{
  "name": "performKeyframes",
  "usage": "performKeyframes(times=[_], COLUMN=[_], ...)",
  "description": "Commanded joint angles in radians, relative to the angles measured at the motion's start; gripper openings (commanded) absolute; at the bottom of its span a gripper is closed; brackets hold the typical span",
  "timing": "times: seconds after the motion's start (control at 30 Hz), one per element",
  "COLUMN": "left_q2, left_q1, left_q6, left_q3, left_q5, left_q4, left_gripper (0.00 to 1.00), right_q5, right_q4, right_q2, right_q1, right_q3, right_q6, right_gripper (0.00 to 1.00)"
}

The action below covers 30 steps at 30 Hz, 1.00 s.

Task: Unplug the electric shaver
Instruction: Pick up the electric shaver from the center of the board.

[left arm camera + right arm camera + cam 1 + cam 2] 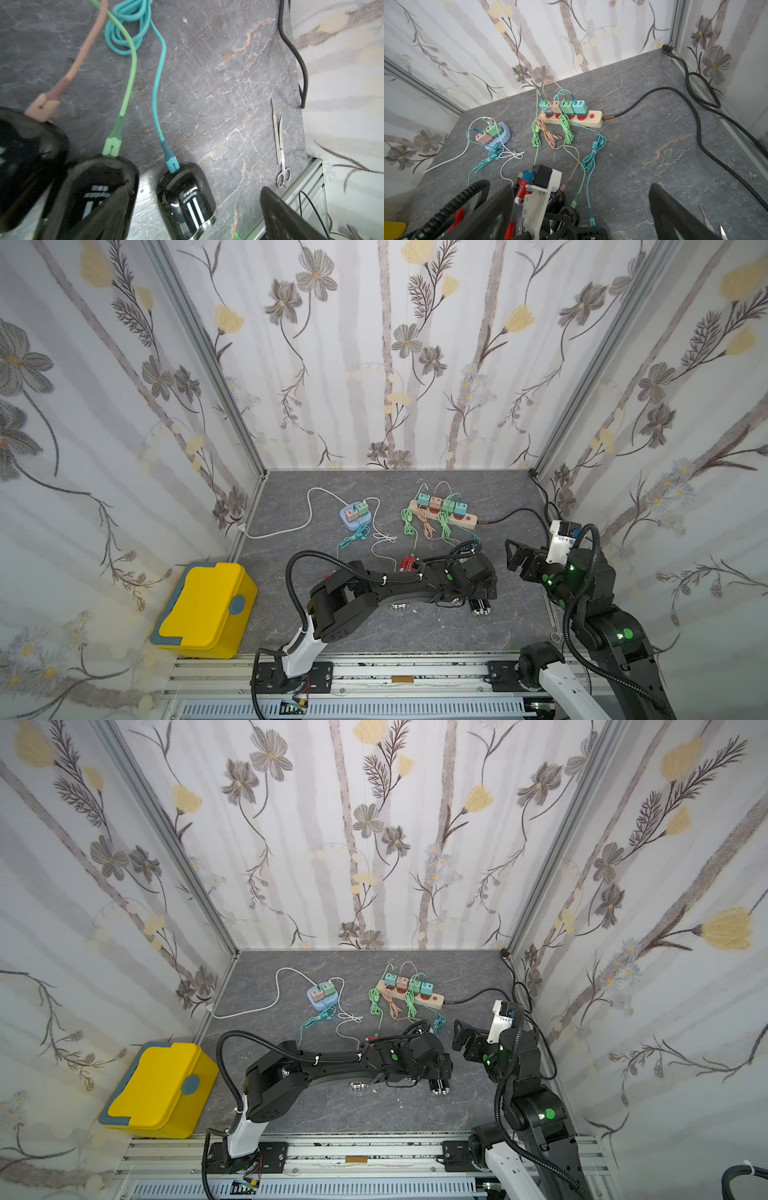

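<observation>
Hovering with the left gripper [194,188] spread wide, black shaver [184,209] right between its fingers. Approach step, I reckon; next up, pinch the shaver's body and lift it toward the right gripper.

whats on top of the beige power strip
On the power strip stand a light teal adapter, pink adapter, green adapter and blue-teal adapter. The red switch is bare. Their prongs are hidden; the red sockets only peek out.
</observation>
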Motion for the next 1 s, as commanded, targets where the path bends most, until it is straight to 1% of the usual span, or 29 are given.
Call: performKeyframes(times=[0.0,0.07,0.23,0.43,0.53,0.77,0.97], left_q2=[0.049,0.095,0.193,0.275,0.306,0.325,0.286], left_q1=[-0.01,-0.02,-0.035,-0.045,-0.047,-0.047,-0.047], left_q6=[-0.009,-0.001,0.023,0.054,0.073,0.124,0.155], left_q3=[0.074,0.148,0.289,0.416,0.469,0.5,0.455], left_q5=[0.0,-0.006,-0.026,-0.065,-0.095,-0.133,-0.165], left_q4=[-0.121,-0.193,-0.327,-0.451,-0.518,-0.614,-0.652], left_gripper=[0.93,0.9,0.87,0.85,0.82,0.76,0.75], right_q5=[0.03,0.026,0.019,0.014,0.012,0.002,-0.012], right_q4=[-0.005,-0.002,0.008,0.011,0.02,0.035,0.048], right_q2=[-0.009,-0.012,-0.02,-0.027,-0.024,-0.007,0.012], right_q1=[0.0,0.0,0.0,0.0,0.0,0.0,0.0], right_q3=[-0.004,-0.01,-0.032,-0.043,-0.051,-0.059,-0.065], right_q6=[-0.023,-0.024,-0.023,-0.023,-0.021,-0.021,-0.023], right_gripper=[1.0,1.0,1.0,1.0,1.0,1.0,1.0])
